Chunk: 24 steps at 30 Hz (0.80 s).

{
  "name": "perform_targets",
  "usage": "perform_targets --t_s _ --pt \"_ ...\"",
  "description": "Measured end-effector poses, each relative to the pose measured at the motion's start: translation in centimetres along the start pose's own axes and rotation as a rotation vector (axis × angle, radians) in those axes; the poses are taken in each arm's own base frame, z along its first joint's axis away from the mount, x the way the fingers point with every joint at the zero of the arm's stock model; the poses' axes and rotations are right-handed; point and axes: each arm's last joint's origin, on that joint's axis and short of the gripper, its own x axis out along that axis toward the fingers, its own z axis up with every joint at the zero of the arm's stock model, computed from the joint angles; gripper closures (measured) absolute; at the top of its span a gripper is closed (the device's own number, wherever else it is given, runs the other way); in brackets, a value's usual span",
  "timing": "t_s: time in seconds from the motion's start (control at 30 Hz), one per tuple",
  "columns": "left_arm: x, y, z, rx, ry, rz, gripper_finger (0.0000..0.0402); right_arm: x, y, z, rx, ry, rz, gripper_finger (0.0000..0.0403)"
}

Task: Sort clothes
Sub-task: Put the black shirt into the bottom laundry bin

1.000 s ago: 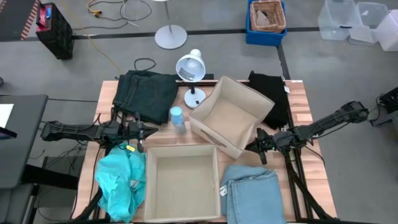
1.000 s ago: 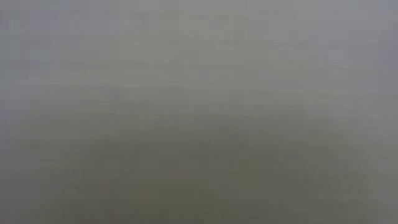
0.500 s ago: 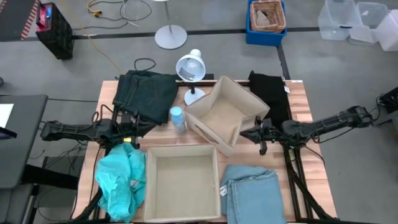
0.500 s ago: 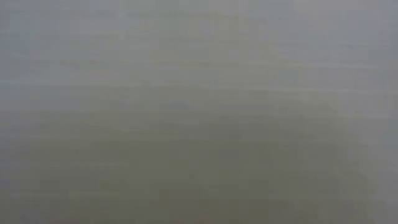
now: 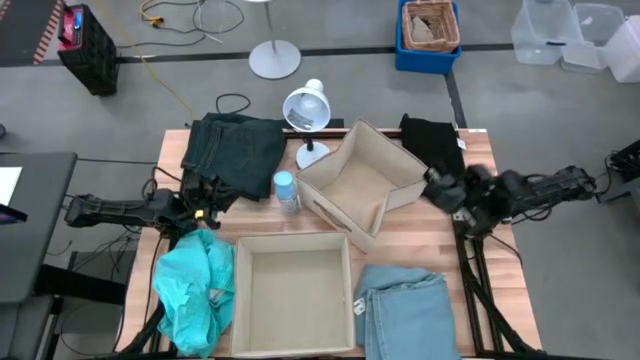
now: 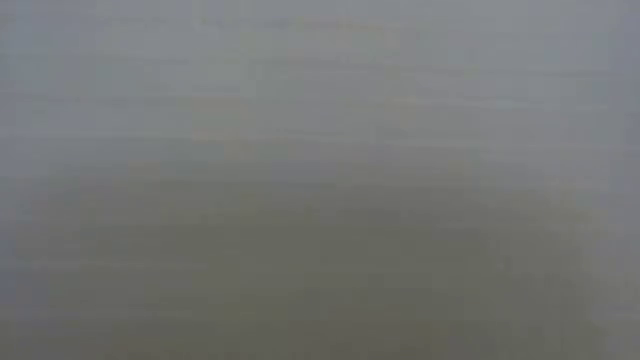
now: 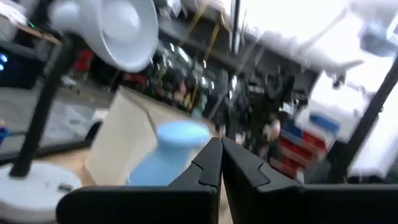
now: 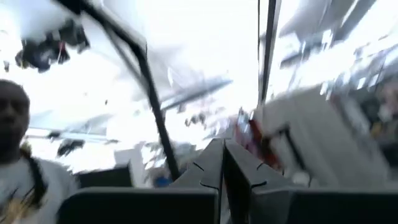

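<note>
The dark green garment (image 5: 235,150) lies at the table's far left, the black one (image 5: 437,150) at the far right, the turquoise one (image 5: 195,288) at the near left and the pale blue one (image 5: 405,312) at the near right. My left gripper (image 5: 212,203) is shut and empty at the green garment's near edge; its wrist view (image 7: 221,152) looks toward a blue bottle. My right gripper (image 5: 435,187) is shut and empty over the right part of the table. Its wrist view (image 8: 222,152) looks up into the room. My right gripper shows right at the tilted box's right corner (image 5: 424,186); I cannot tell whether it touches it.
A tilted beige box (image 5: 365,190) stands mid-table and a second beige box (image 5: 293,295) at the near edge. A blue bottle (image 5: 286,190) and a white desk lamp (image 5: 307,110) stand between the green garment and the tilted box. A person (image 8: 18,155) shows in the room. The low view shows only grey blur.
My right gripper went left against the tilted box's near right side, then swung toward the far right and tipped upward. The box's near corner slid a little to the left. My left gripper drew back a little toward the far left.
</note>
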Motion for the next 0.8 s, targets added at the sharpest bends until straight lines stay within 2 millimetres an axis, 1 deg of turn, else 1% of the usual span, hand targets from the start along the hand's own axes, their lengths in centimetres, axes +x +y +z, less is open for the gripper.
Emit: perform_targets --t_s 0.1,0.17,0.23,0.3,0.37,0.5,0.6,0.7,0.8 --pt "0.0 0.0 1.0 -0.117 -0.109 0.019 0.0394 1.0 -0.1 2.4 -0.045 -0.099 -0.057 0.0370" --pt "0.1 0.0 1.7 -0.208 -0.163 0.026 0.0394 1.4 -0.3 3.7 -0.063 -0.164 -0.137 0.0370" --pt "0.3 -0.4 2.7 -0.239 -0.197 0.022 0.0394 1.9 -0.7 4.8 -0.069 -0.202 -0.228 0.0370" --pt "0.6 -1.0 3.9 -0.227 -0.220 0.020 0.0394 2.3 -1.1 5.8 -0.111 -0.190 -0.291 0.0370" --pt "1.2 -1.5 5.0 -0.173 -0.232 0.029 0.0394 2.6 -1.4 6.7 -0.158 -0.151 -0.360 0.0370" --pt "2.7 -2.7 7.1 -0.002 -0.248 0.062 0.0394 2.9 -2.0 8.7 -0.247 -0.058 -0.517 0.0370" --pt "4.2 -3.4 8.2 0.128 -0.244 0.100 0.0394 2.8 -2.3 9.9 -0.351 0.055 -0.634 0.0370" --pt "6.0 -4.0 9.1 0.174 -0.242 0.157 0.0394 2.5 -2.8 10.7 -0.395 0.189 -0.775 0.0370" --pt "7.9 -4.4 9.8 0.194 -0.224 0.198 0.0394 1.9 -3.5 11.0 -0.421 0.362 -0.936 0.0370"
